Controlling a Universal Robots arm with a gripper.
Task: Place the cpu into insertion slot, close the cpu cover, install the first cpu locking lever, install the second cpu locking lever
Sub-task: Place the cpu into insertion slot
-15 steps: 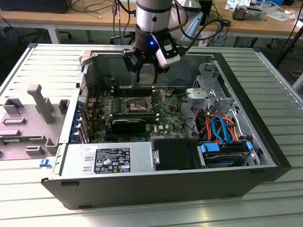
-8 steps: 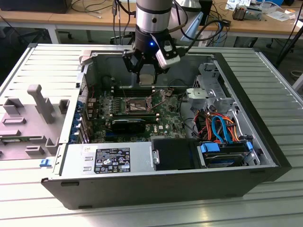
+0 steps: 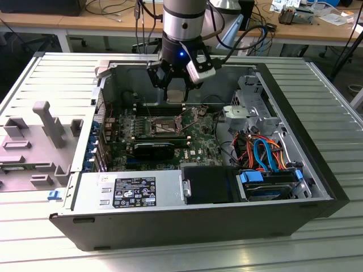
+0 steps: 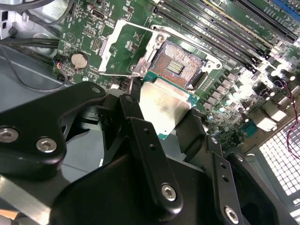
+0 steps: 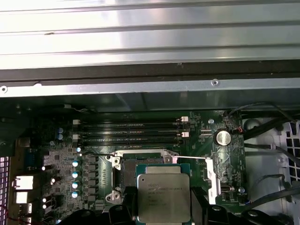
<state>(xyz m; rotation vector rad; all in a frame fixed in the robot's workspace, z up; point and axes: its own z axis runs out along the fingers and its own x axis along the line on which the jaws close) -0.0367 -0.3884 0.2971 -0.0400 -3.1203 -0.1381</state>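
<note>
My gripper point(image 3: 176, 95) hangs inside the open computer case, shut on the cpu point(image 4: 164, 105), a flat square chip with a dull silver top. Both wrist views show black fingers point(image 4: 136, 122) clamping the chip by two opposite edges. It hovers just above and slightly to one side of the insertion slot point(image 4: 179, 63), whose contact field lies bare. In the first wrist view the cpu point(image 5: 163, 197) overlaps most of the slot point(image 5: 125, 171). The cpu cover point(image 4: 107, 51) is flipped open beside the slot, a silver frame with a large window. A thin locking lever point(image 5: 192, 158) lies along the slot's edge.
The motherboard point(image 3: 193, 144) fills the case floor, with memory slots point(image 5: 131, 131) and a coin battery point(image 5: 223, 137) near the slot. A power supply point(image 3: 127, 192) and a drive bay with blue and orange cables point(image 3: 264, 156) sit along the near side. Grey fixtures point(image 3: 51, 122) stand at the exterior view's left.
</note>
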